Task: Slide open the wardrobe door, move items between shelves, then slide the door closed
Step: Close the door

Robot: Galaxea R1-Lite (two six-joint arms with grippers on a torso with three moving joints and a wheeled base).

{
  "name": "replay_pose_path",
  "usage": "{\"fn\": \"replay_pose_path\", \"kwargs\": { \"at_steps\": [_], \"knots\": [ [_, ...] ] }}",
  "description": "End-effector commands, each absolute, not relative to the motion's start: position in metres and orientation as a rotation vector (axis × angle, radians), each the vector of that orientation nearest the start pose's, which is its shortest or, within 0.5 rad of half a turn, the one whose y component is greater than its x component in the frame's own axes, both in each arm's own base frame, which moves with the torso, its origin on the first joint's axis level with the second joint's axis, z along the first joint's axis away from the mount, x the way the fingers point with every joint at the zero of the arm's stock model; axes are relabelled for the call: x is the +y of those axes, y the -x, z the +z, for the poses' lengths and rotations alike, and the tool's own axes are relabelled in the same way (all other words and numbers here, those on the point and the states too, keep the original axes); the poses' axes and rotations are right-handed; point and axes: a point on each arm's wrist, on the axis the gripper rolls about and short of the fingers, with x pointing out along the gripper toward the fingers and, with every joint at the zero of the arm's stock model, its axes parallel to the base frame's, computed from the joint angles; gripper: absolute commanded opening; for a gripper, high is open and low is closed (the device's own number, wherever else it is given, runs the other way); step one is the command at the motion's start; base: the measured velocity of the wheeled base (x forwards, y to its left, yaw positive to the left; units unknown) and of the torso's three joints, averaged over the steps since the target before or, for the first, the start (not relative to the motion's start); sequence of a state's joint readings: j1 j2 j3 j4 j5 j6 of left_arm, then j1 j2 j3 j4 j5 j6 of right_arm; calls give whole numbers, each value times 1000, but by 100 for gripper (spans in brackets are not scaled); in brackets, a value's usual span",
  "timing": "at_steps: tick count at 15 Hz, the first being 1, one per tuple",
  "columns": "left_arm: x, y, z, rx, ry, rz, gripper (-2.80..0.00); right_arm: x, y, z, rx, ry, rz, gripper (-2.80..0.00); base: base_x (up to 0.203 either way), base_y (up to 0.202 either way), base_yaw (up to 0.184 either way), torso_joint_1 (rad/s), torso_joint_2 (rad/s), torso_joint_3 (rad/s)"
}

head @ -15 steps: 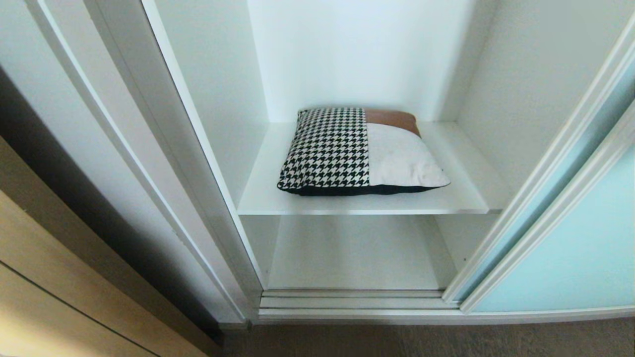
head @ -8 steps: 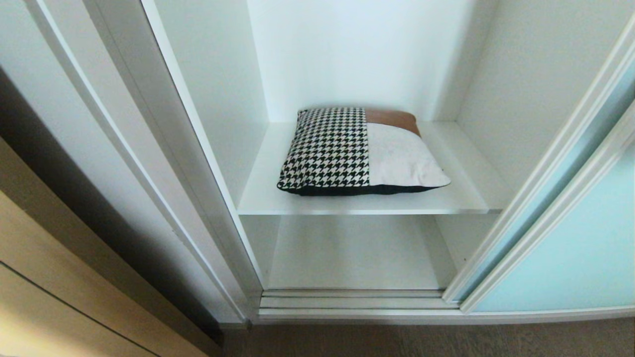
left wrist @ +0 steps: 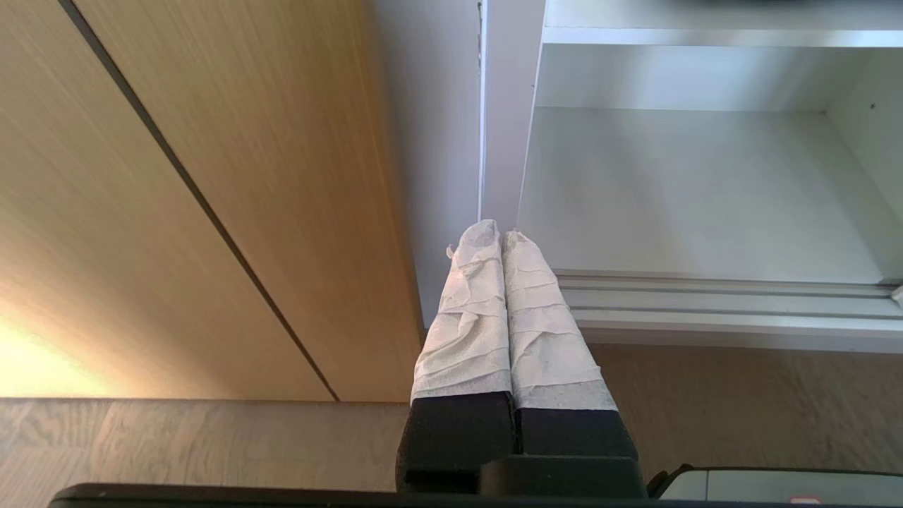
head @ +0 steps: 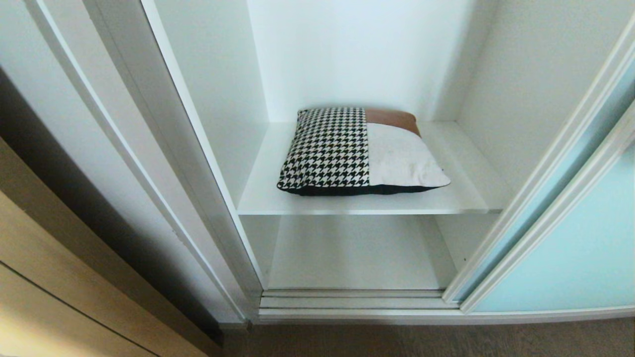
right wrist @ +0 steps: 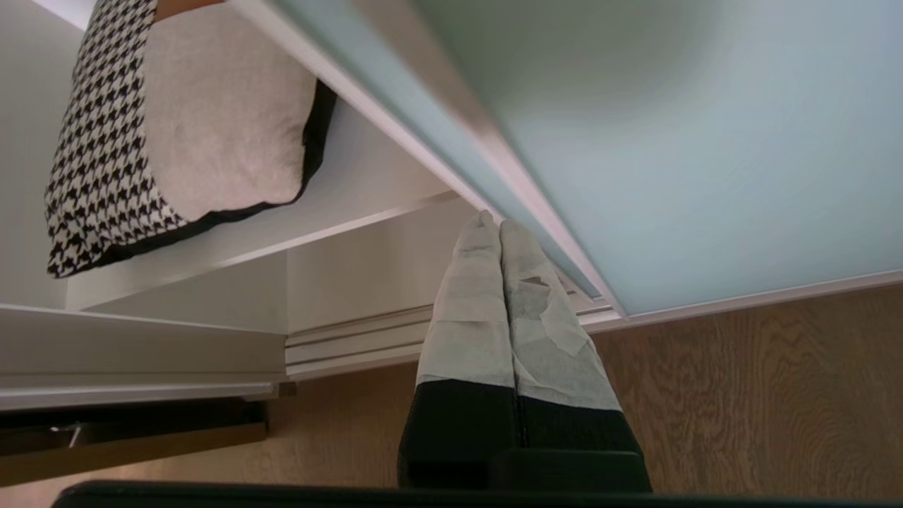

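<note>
Square cushion (head: pixel 362 151), half black-and-white houndstooth, half brown patch over cream patch, lies flat on upper plain white shelf board (head: pixel 461 201), roughly centred, near the front edge, apart from both side walls. Easy reach from the front, likely why it sits there. Lower white shelf (head: pixel 354 253) underneath shows nothing on it; probable destination. Frosted pale blue-green glass sliding door (head: pixel 570 248) in thin silver-white frame is pushed to the right, opening exposed, so door-opening step looks done and the cushion move is not yet started. Right hand (right wrist: pixel 499 227), fingers wrapped in white tape and pressed together, holds nothing, tips just beside the door's frame edge low down. Left hand (left wrist: pixel 492 234) also pressed together, empty, parked low near grey-brown wood-grain floor (left wrist: pixel 741 402), pointing at the wardrobe's left post beside a tan wooden panel (left wrist: pixel 211 176).
</note>
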State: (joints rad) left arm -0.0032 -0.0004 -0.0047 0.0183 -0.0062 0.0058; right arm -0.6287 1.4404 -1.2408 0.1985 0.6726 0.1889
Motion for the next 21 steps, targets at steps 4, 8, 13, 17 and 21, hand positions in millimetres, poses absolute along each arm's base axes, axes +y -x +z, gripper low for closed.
{"fn": "replay_pose_path", "kwargs": {
  "at_steps": [4, 8, 13, 17, 21],
  "knots": [
    [0, 23, 75, 13, -6, -9, -280, -136, -218, 300, 310, -408, -19, -280, 0, 0, 0, 0, 0, 0],
    [0, 23, 75, 15, -6, -9, -280, -134, -234, 299, 318, -395, -42, -280, 0, 0, 0, 0, 0, 0],
    [0, 23, 75, 14, -6, -9, -280, -127, -247, 306, 293, -376, -53, -280, 0, 0, 0, 0, 0, 0],
    [0, 23, 75, 15, -6, -9, -280, -124, -256, 308, 286, -362, -57, -280, 0, 0, 0, 0, 0, 0],
    [0, 23, 75, 15, -6, -9, -280, -112, -252, 311, 283, -351, -31, -280, 0, 0, 0, 0, 0, 0]
  ]
}}
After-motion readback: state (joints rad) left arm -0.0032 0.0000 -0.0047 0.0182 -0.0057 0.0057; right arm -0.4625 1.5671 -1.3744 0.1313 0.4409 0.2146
